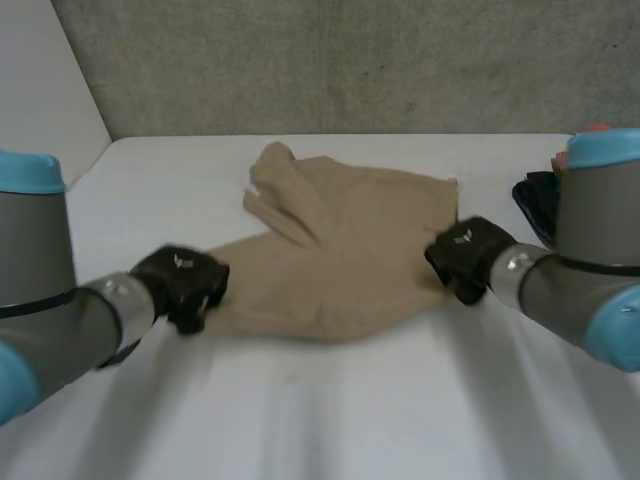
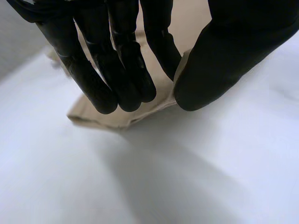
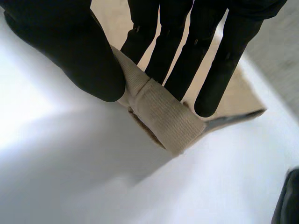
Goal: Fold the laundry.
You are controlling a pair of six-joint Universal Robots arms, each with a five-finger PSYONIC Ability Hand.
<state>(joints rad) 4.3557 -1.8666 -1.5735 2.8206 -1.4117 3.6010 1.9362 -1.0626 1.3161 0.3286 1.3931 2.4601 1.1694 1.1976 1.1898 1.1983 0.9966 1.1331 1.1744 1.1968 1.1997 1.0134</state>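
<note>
A beige garment (image 1: pixel 340 250) lay mostly flat near the middle of the white surface (image 1: pixel 320 420), with one part bunched and turned up at its far left side. The left robot hand (image 1: pixel 185 285) was at the garment's near left corner. In its wrist view its fingers (image 2: pixel 121 79) lay over the cloth while the thumb (image 2: pixel 219 60) pressed at the edge, pinching that corner, which sat slightly off the surface. The right robot hand (image 1: pixel 465 258) was at the right edge, grasping a thick seamed band (image 3: pixel 166 112) of the cloth between thumb and fingers, lifted clear of the surface. The two holds stood well apart at opposite ends of the near side, probably so the cloth could be drawn taut and spread out flat. The bunched part would likely need smoothing, since it could spoil a neat fold. A pile of dark clothes (image 1: pixel 535 200) sat at the surface's right edge, apart from the beige garment and seemingly out of the way.
</note>
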